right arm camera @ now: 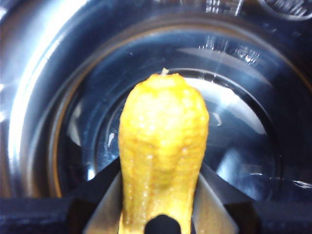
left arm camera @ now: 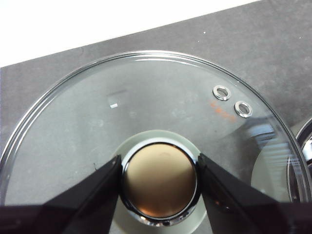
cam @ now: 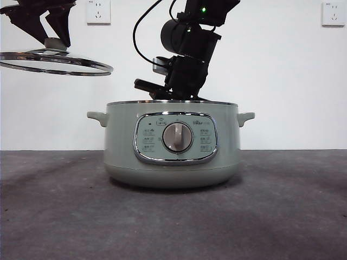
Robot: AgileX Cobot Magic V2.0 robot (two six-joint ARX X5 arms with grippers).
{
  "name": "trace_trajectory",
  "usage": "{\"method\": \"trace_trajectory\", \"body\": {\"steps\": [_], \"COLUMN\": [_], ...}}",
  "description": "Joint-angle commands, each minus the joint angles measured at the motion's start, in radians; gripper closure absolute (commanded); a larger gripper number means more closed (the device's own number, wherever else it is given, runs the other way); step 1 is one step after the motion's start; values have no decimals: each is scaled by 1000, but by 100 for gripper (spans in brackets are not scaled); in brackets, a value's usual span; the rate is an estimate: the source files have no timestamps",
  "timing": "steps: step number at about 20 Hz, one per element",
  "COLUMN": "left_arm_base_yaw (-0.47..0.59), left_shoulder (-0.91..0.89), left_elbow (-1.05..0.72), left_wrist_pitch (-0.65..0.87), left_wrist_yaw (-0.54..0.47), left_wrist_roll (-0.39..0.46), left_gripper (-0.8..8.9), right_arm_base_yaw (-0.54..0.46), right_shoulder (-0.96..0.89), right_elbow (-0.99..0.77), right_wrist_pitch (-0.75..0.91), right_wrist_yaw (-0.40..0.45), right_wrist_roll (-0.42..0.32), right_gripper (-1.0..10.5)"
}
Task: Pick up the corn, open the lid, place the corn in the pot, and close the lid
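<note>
Sage-green pot [cam: 172,142] sits open; right gripper [right arm camera: 163,204] clamps corn [right arm camera: 163,151] inside it; at ten o'clock, left gripper [left arm camera: 160,183] pinches the raised lid [left arm camera: 146,107] by its knob.

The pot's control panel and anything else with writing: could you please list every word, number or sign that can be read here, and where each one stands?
Brand mark at the control panel's upper right, on the pot: "Bear", the tiny text after it unreadable.
Button labels either side of the dial: icons and tiny characters, unreadable.
Faint reddish print on the glass lid near its two vent holes: blurred, unreadable.
Wall sockets: no readable text.
</note>
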Motion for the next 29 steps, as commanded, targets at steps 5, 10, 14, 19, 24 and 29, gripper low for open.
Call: {"method": "trace_trajectory", "body": {"steps": [5, 10, 14, 19, 24, 29], "left_arm_base_yaw": [-14, -57, -101, -154, -230, -340], "left_shoulder": [-23, -23, -22, -22, -21, -18], "left_elbow": [13, 13, 13, 13, 13, 13], "left_wrist_pitch": [36, 36, 28, -5, -58, -76], "left_wrist_yaw": [60, 60, 59, 59, 60, 60], "left_wrist_roll": [-8, -16, -24, -31, -31, -37], "left_gripper": [826, 826, 826, 826, 826, 826], "right_arm_base_yaw": [3, 4, 33, 90, 119, 142], "right_shoulder": [27, 27, -41, -277, -548, -835], "right_elbow": [3, 6, 156, 179, 119, -126], "right_wrist_pitch": [-13, -19, -190, -435, -455, -456], "right_wrist_yaw": [-2, -2, 103, 368, 403, 402], "right_wrist_roll": [-1, 24, -8, -37, -42, -27], "right_gripper": [894, 398, 411, 963, 955, 955]}}
